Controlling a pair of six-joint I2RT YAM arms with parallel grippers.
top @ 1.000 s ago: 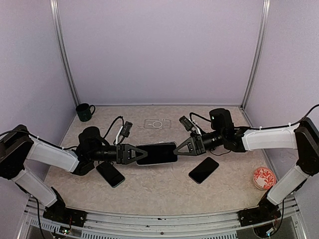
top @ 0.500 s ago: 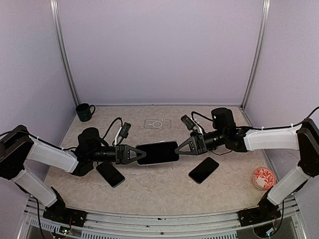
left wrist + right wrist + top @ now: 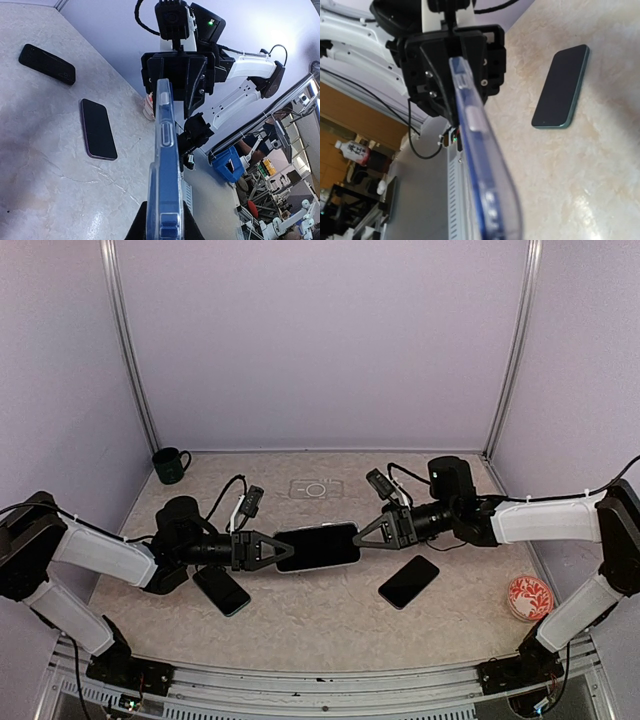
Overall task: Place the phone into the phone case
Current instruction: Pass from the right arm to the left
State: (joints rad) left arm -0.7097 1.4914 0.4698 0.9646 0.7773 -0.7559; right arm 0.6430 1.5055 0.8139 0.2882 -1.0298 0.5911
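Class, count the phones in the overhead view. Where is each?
3. The held phone between left gripper and right gripper; teal phone on table near the left gripper; dark phone on table near the right gripper.

Mug (image 3: pixel 170 465) back-L, dish (image 3: pixel 529 596) front-R

Over the last second the phone case (image 3: pixel 318 546), clamped end to end between the left gripper (image 3: pixel 284 551) and the right gripper (image 3: pixel 360 536), has stayed nearly in place. Both grippers have barely moved.
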